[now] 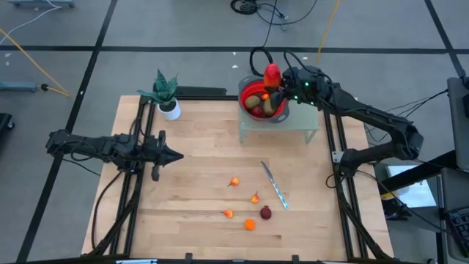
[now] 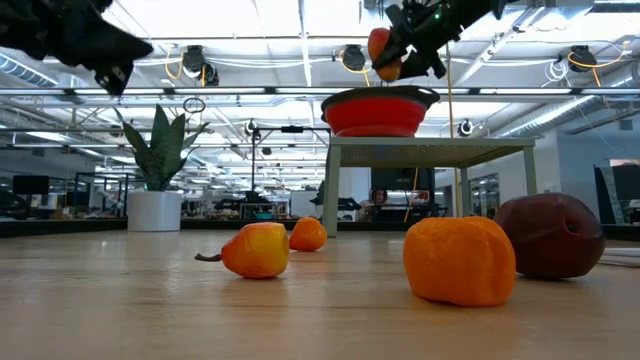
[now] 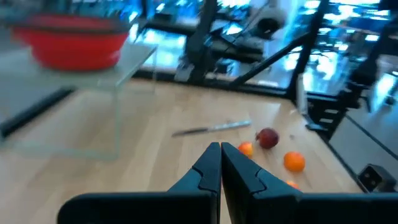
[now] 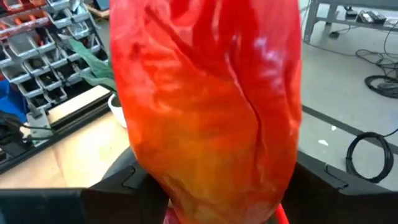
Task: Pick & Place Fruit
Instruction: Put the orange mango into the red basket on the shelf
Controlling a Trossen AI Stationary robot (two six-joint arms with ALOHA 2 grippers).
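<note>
Right claw (image 1: 276, 82) gripping red-orange fruit (image 1: 272, 73), above bowl (image 1: 253, 86)

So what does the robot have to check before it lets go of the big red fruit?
1. Right gripper holds the red-orange fruit: ok.
2. Fruit is above the red bowl: ok.
3. Bowl sits steady on the small stand: ok.
4. Room left in the bowl beside the olive-brown fruit: cannot tell.
5. Left gripper shut and far from the bowl: ok.
6. Fruit still on the table, like the dark red ball: not ok, more to collect.
</note>
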